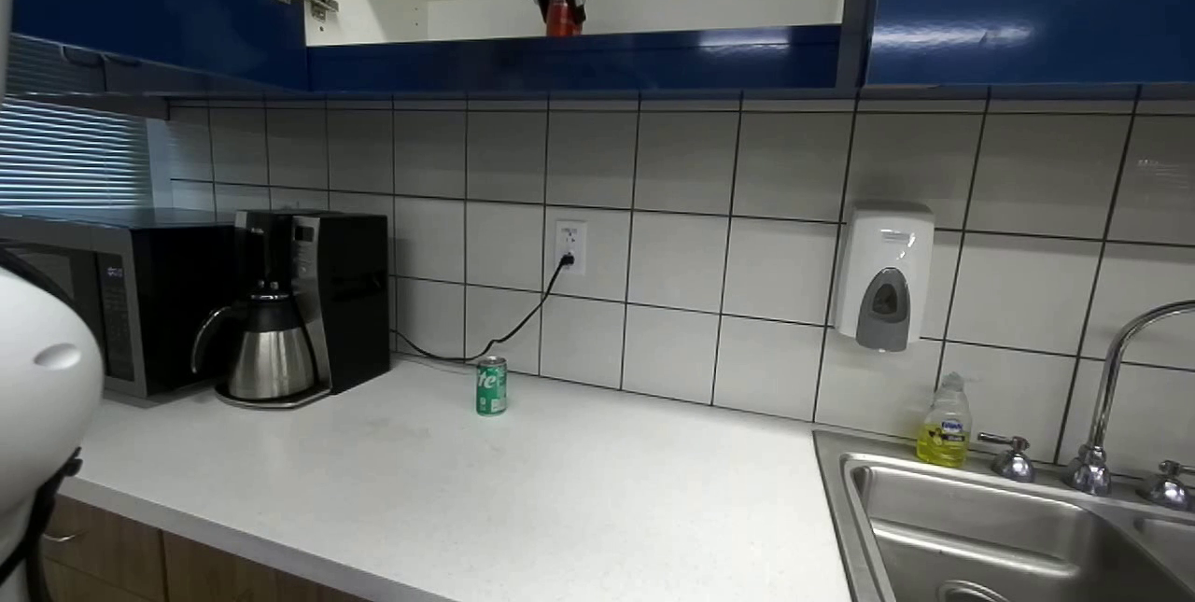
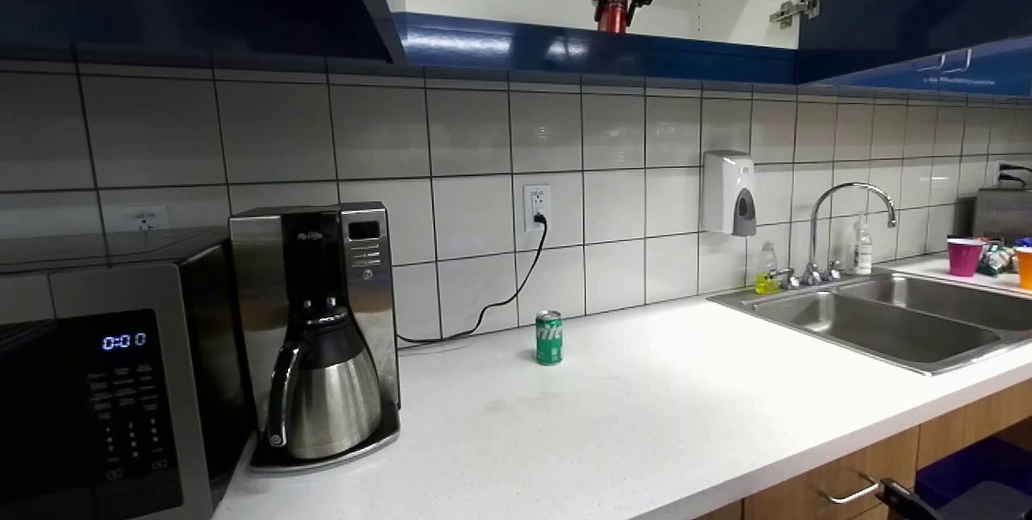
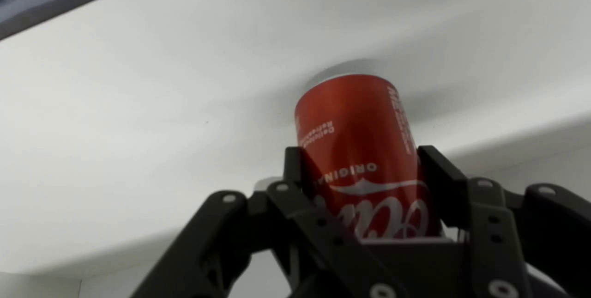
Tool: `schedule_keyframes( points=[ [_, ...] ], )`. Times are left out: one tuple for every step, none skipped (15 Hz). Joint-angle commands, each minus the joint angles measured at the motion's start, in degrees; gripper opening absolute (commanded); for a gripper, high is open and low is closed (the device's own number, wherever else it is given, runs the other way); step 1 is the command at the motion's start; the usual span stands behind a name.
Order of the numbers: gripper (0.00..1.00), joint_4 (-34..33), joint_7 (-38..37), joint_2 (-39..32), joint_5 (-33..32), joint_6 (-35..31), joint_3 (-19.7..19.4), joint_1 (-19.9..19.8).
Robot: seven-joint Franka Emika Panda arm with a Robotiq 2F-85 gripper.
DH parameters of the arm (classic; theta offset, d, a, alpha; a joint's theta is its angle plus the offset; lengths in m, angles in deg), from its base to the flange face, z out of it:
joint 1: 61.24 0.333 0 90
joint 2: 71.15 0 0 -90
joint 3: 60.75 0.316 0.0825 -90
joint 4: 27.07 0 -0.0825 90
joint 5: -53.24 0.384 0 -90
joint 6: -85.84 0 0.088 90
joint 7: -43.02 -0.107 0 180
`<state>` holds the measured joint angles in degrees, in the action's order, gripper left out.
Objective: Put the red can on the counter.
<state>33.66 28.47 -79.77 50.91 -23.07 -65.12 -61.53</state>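
The flat, white surface (image 2: 645,407) carries the green can (image 2: 550,340), which stands upright in both exterior views. Read clock positions with this can as dial center, in an exterior view. The coffee maker (image 2: 375,302) stands at 9 o'clock, the microwave (image 2: 133,391) just beyond it. The steel sink (image 2: 895,326) is set in at 3 o'clock. Past the sink, also at 3 o'clock, stand a pink cup (image 2: 964,259) and an orange cup (image 2: 1025,268).
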Motion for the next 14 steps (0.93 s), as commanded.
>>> schedule_keyframes(
  points=[
    [0.39, -0.11, -1.19, 2.27, -1.58, 1.73, 0.12, 0.96],
    [0.39, 0.23, -1.16, 2.91, -1.57, 1.75, 0.06, 1.07],
    [0.39, 0.50, -1.15, 3.51, -1.60, 1.82, 0.03, 1.14],
    [0.39, 1.02, -1.22, 4.41, -1.75, 2.01, 0.02, 1.22],
    [0.39, 1.68, -1.15, 5.37, -1.82, 2.24, 0.01, 1.21],
    [0.39, 2.27, -1.18, 6.23, -1.96, 2.50, 0.03, 1.21],
    [0.39, 3.32, -1.10, 7.36, -2.15, 2.76, 0.07, 1.22],
    [0.39, 4.44, -1.12, 8.52, -2.39, 2.99, 0.11, 1.22],
    [0.39, 5.69, -1.16, 9.69, -2.65, 3.20, 0.18, 1.23],
    [0.39, 7.66, -1.12, 11.29, -2.97, 3.22, 0.27, 1.25],
    [0.39, 9.68, -1.03, 12.84, -3.09, 3.16, 0.35, 1.24],
    [0.39, 11.92, -0.95, 14.46, -3.15, 3.03, 0.45, 1.28],
    [0.39, 14.41, -0.90, 16.16, -3.18, 2.71, 0.59, 1.38],
    [0.39, 17.40, -0.72, 18.09, -2.94, 2.22, 0.71, 1.49]
  ],
)
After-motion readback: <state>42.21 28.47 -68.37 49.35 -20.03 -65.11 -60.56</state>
